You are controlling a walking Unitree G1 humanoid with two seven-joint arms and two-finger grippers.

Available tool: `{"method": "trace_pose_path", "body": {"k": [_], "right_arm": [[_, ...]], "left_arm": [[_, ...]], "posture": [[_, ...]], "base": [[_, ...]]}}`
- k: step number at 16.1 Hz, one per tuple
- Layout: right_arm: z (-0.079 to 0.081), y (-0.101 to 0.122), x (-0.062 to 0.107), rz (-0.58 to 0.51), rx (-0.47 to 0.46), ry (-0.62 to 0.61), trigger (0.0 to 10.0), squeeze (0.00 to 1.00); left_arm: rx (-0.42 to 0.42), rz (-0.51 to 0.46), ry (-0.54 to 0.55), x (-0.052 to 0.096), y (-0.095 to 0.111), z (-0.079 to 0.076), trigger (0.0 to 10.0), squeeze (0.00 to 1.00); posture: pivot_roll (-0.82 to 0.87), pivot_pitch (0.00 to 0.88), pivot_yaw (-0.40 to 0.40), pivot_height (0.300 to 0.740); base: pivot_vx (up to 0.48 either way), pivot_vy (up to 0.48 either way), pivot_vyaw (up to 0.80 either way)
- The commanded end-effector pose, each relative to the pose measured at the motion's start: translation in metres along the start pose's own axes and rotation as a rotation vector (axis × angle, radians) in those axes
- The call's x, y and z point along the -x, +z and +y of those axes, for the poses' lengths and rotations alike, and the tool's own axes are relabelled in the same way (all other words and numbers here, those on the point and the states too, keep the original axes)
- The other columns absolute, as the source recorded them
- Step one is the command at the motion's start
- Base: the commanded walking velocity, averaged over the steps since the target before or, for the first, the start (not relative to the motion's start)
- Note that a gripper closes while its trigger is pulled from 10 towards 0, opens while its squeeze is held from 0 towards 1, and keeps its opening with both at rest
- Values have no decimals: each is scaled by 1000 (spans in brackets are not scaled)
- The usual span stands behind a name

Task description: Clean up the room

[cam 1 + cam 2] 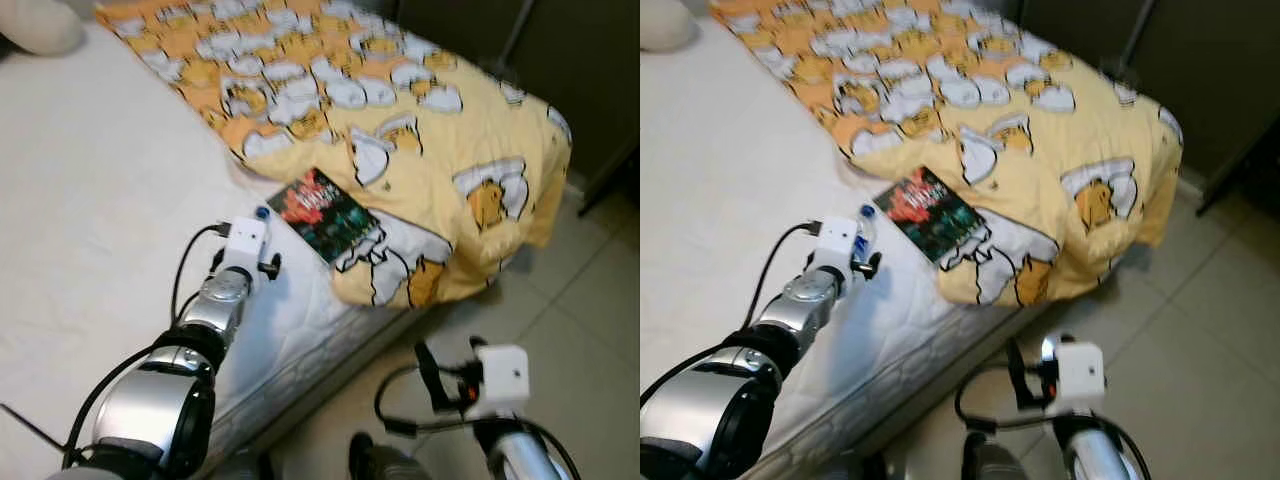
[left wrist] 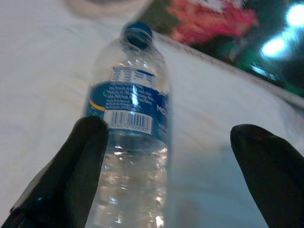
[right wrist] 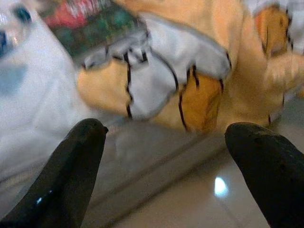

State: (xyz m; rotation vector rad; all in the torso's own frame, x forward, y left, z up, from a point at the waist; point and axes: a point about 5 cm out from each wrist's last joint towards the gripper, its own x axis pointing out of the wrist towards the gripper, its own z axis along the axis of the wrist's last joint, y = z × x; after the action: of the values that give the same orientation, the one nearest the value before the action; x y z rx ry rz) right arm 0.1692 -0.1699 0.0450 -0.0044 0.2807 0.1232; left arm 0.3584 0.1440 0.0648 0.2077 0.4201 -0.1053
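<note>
A clear plastic water bottle (image 2: 130, 142) with a blue cap and blue label lies on the white mattress (image 1: 90, 200). My left gripper (image 2: 168, 130) is open around it: one finger (image 2: 71, 175) is close beside the bottle, the other stands well clear. Just beyond the bottle's cap lies a dark book (image 1: 322, 215) with a red and green cover, partly on top of the yellow cartoon-print quilt (image 1: 400, 110). My right gripper (image 3: 166, 130) hangs open and empty over the floor beside the bed, facing the quilt's hanging corner.
The quilt drapes over the bed's corner towards the tiled floor (image 1: 585, 320). A cream pillow (image 1: 40, 25) sits at the bed's far left. Dark furniture (image 1: 570, 60) stands behind the bed at the right. The mattress edge (image 1: 320, 350) runs diagonally between my arms.
</note>
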Motion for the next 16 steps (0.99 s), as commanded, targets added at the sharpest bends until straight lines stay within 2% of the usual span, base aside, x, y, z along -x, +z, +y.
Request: {"method": "trace_pose_path", "body": {"k": [1, 2, 3, 4, 7, 8, 9, 10, 13, 14, 15, 16], "right_arm": [[0, 5, 6, 3, 2, 3, 10000, 0], [0, 5, 9, 8, 0, 0, 10000, 0], [1, 4, 13, 22, -2, -2, 10000, 0], [2, 2, 21, 40, -2, -6, 10000, 0], [2, 0, 27, 61, -4, -19, 10000, 0], [2, 0, 27, 61, -4, -19, 10000, 0], [5, -2, 31, 81, -11, -22, 10000, 0], [7, -3, 32, 84, -10, -18, 10000, 0], [8, -2, 32, 92, -7, -15, 10000, 0], [8, -1, 29, 89, -4, -11, 10000, 0], [7, 1, 27, 86, -4, -10, 10000, 0], [5, 5, 22, 75, -14, -14, 10000, 0]], "left_arm": [[-34, 17, 6, 0, -2, 0, 10000, 0], [-45, 24, 12, 0, -3, 0, 10000, 0], [-95, 46, 54, 1, -7, 5, 10000, 0], [-159, 53, 144, 1, -7, 15, 10000, 0], [-224, 0, 237, 1, 7, 27, 10000, 0], [-224, 0, 237, 1, 7, 27, 10000, 0], [-284, 25, 266, 2, 3, 32, 10000, 0], [-307, 42, 263, 2, 0, 32, 10000, 0], [-391, 123, 206, 4, -16, 28, 10000, 0], [-415, 185, 153, 5, -27, 24, 4627, 0], [-393, 204, 140, 6, -30, 23, 0, 0], [-356, 216, 144, 6, -32, 25, 0, 0]], "posture": [[-245, 236, 0, 740], [-250, 239, 0, 740], [-258, 243, 1, 740], [-278, 247, 5, 740], [-291, 247, 6, 740], [-291, 247, 6, 740], [-293, 248, 8, 740], [-294, 248, 7, 740], [-288, 242, 1, 740], [-284, 236, -4, 740], [-282, 231, -8, 740], [-279, 226, -12, 740]], "base": [[0, 0, 0], [0, 0, 0], [0, 0, 0], [0, 0, 0], [0, 0, 0], [0, 0, 0], [0, 0, 0], [0, 0, 0], [0, 0, 0], [0, 0, 0], [0, 0, 0], [0, 0, 0]]}}
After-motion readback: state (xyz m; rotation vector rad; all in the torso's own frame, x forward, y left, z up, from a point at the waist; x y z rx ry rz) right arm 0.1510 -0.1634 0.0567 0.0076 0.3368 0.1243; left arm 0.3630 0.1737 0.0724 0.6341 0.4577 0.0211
